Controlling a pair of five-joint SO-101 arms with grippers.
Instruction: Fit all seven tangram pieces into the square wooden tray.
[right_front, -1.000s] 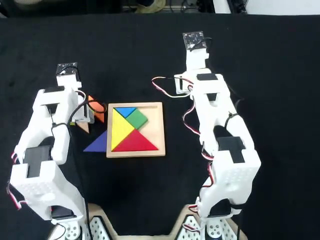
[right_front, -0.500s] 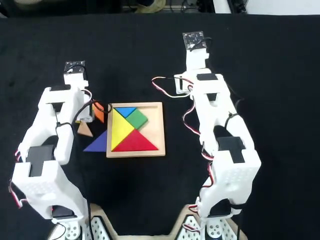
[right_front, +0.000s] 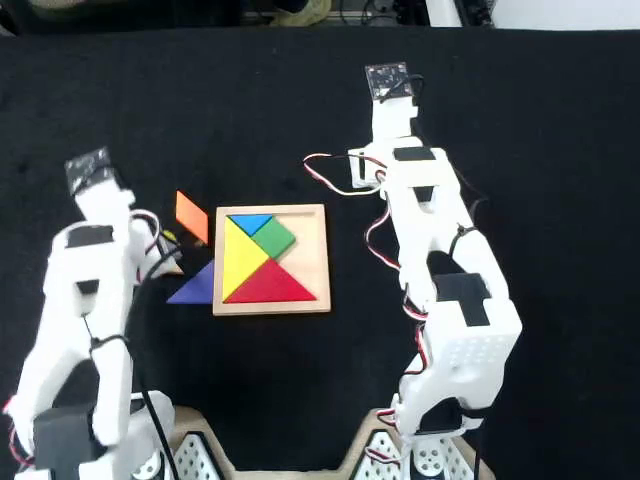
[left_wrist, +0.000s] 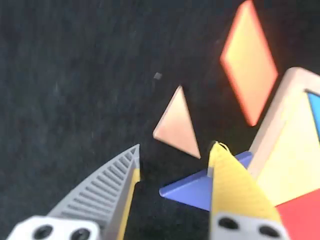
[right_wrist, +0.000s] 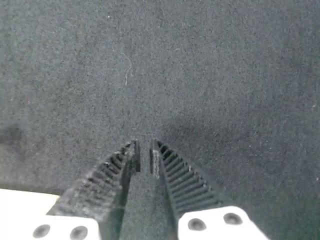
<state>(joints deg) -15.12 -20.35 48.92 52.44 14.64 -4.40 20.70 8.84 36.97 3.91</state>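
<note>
While four of the seven tangram pieces are sitting inside the square wooden tray (right_front: 312, 240), three are lying outside it on the black cloth (right_front: 520, 200), so the task is looking a little over halfway done. Filling the tray's left and lower parts are a large yellow triangle (right_front: 240, 262), a large red triangle (right_front: 272, 284), a green square (right_front: 274, 238) and a light blue triangle (right_front: 250, 223); the area at its upper right is showing bare wood. Waiting just beside the tray's left edge are an orange parallelogram (right_front: 191, 217), a small tan triangle (left_wrist: 176, 125) and a dark blue triangle (right_front: 198, 286), whose corner is touching or nearly touching the tray. The left gripper (left_wrist: 177, 150) is hanging above the tan and dark blue triangles with its jaws spread wide, gripping nothing. The right gripper (right_wrist: 144, 150) is sitting over bare cloth, well apart from the pieces, with its jaws drawn almost together around a thin slit and nothing between them. Judging from this, the three loose pieces are needing to be picked up and fitted into the open space.
</note>
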